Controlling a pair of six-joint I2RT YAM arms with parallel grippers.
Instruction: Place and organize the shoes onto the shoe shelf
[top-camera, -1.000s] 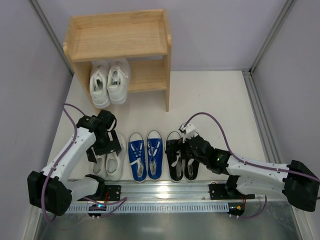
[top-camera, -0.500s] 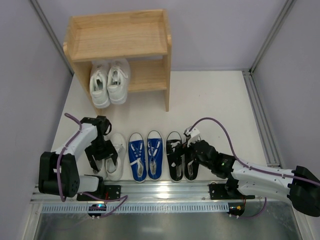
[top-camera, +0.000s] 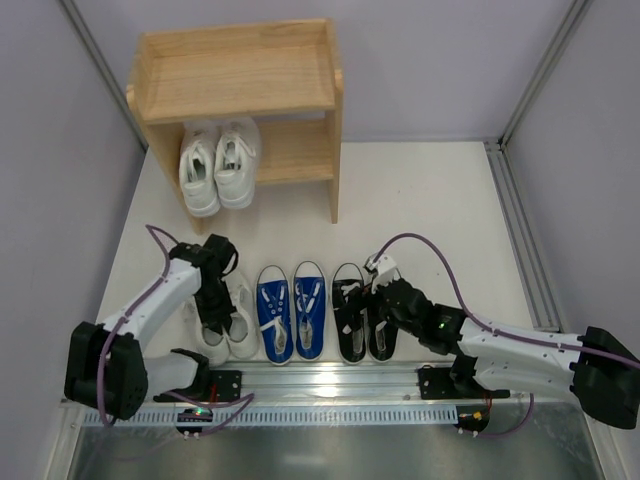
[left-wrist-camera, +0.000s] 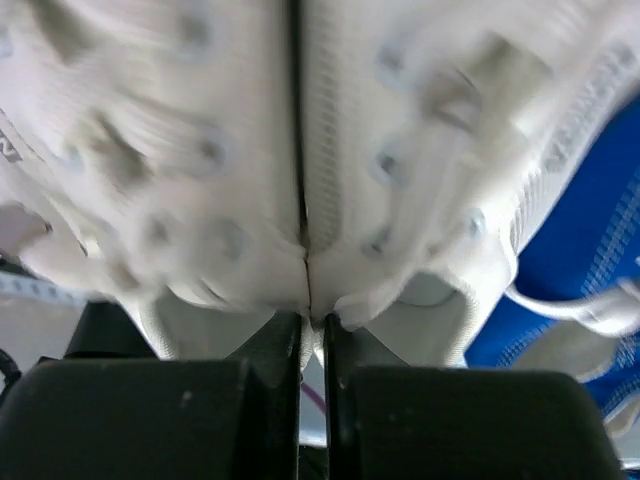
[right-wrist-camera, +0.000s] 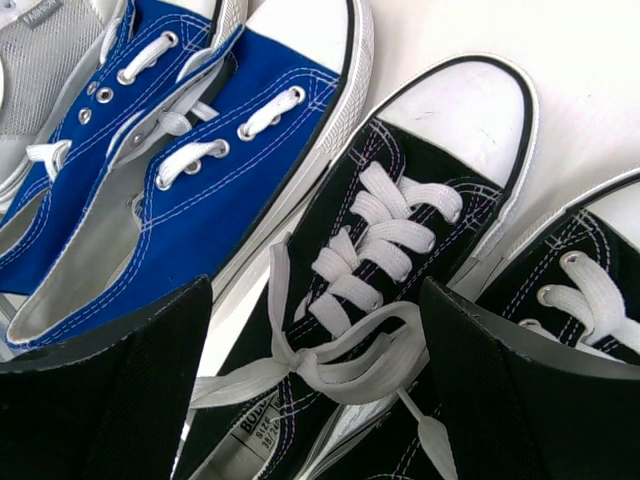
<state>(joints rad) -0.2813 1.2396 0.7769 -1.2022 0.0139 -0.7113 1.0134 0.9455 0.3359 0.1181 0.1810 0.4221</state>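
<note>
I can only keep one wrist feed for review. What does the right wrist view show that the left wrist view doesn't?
Only right wrist: the black pair, with the open right gripper straddling one black shoe. Only left wrist: the left gripper pinched shut on the meeting inner edges of the white pair. Both: a blue shoe, and some of the white pair, just a corner in right wrist.

Top cam looks down from behind; wrist cams close on white pair (left-wrist-camera: 200, 150) (L), black shoe (right-wrist-camera: 400, 230) (R), both top-visible.
</note>
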